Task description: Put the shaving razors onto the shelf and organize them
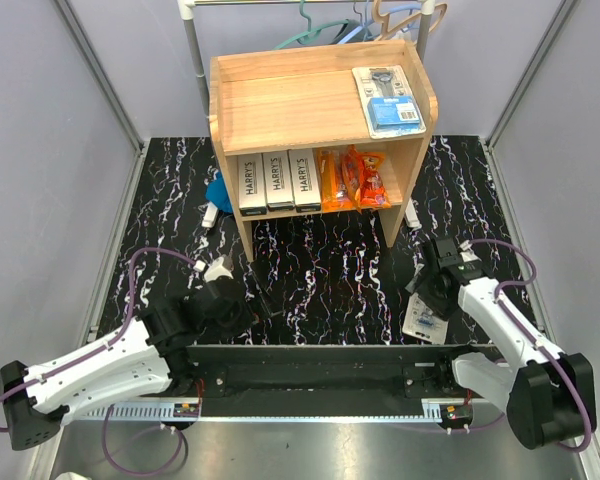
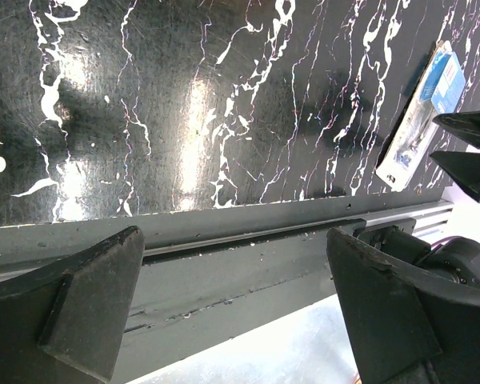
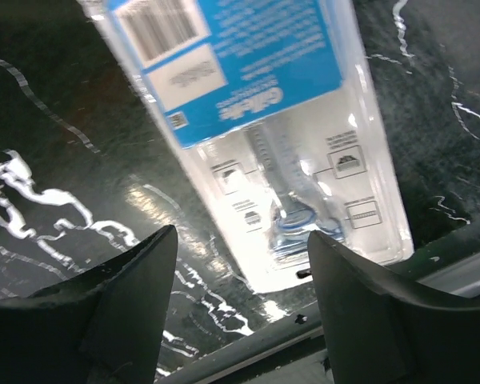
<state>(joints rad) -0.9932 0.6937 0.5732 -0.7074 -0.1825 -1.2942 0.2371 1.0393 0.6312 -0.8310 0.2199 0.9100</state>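
Super glossy black marble-look bench (image 1: 320, 270), white veins, big glare patches all over. Bare light wood on the shelf (image 1: 290, 100), matt, grain showing. Clear shiny plastic over a blue printed card for the blister pack (image 3: 304, 160) down on the bench, same deal with the second blister pack (image 1: 388, 100) up top. Matt, cardboard-looking white-and-black boxes (image 1: 278, 180), shiny orange plastic packets (image 1: 352, 180). Matt black plastic, slightly grainy, on the left claw (image 2: 234, 236) and right claw (image 3: 240, 240). Dull grey metal rail (image 2: 248, 264) along the bench edge, scuffed and dusty.
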